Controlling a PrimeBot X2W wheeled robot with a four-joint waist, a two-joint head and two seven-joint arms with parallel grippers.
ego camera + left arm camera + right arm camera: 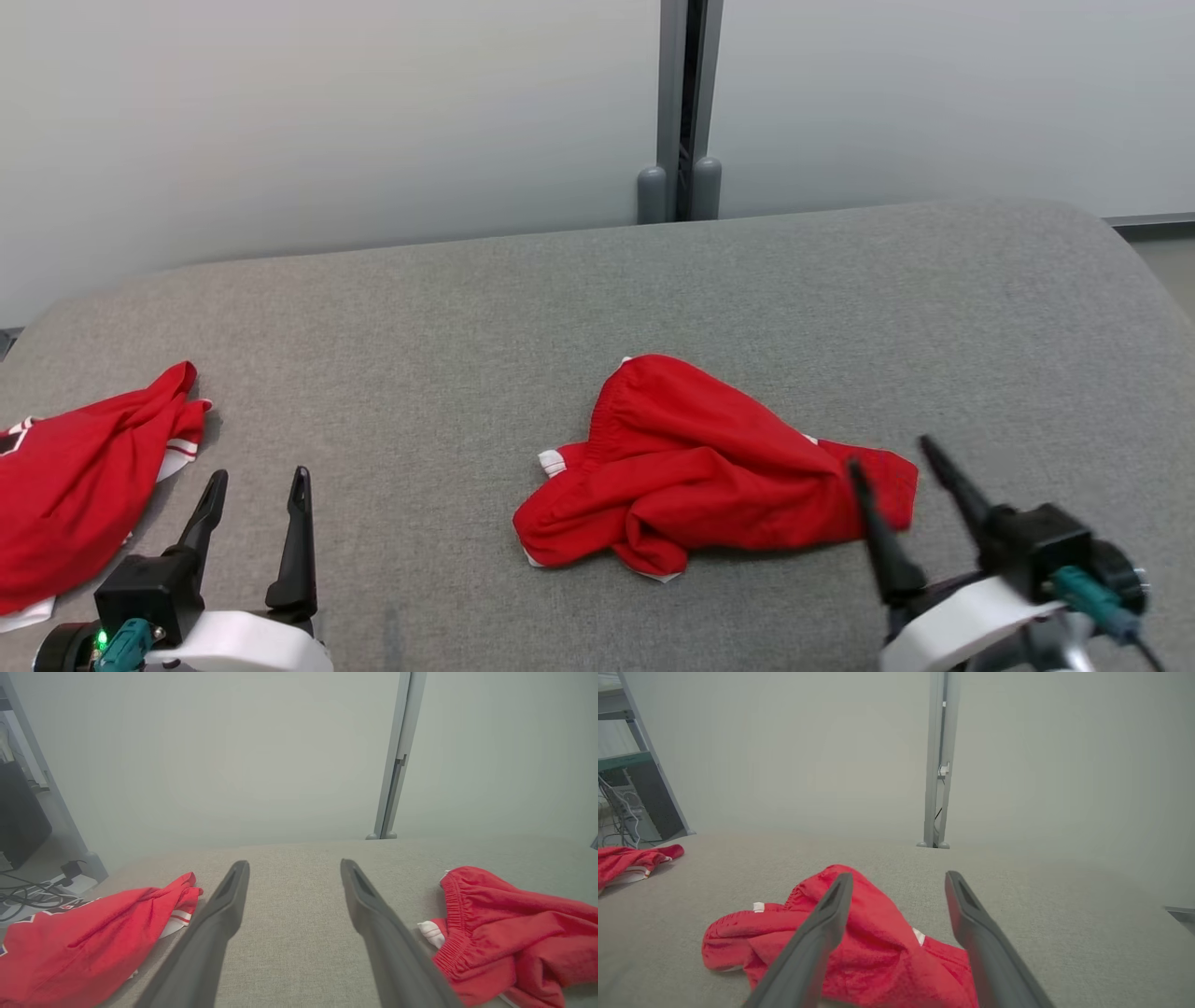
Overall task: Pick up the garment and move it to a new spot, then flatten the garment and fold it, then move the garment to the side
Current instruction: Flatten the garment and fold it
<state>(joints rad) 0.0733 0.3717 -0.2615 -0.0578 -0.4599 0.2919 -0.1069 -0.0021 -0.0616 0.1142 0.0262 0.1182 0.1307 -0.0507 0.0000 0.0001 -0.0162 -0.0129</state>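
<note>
Far left: red and white cloth (75, 495), bunched near the edge of the grey padded table (597, 299). Just beside it: left gripper (260, 474), jaws spread wide, holding nothing, over bare table. Centre of table: garment (691, 476), red shorts with white trim, crumpled in a heap, elastic waistband toward the left side. At its right end: right gripper (888, 453), jaws also wide apart and empty, one finger over red fabric, the other over bare table. Touching the fabric or just above: cannot tell.

Head camera looks down on table (597, 299); wrist cameras sit low, seemingly close, sharing the garment (700, 467).
</note>
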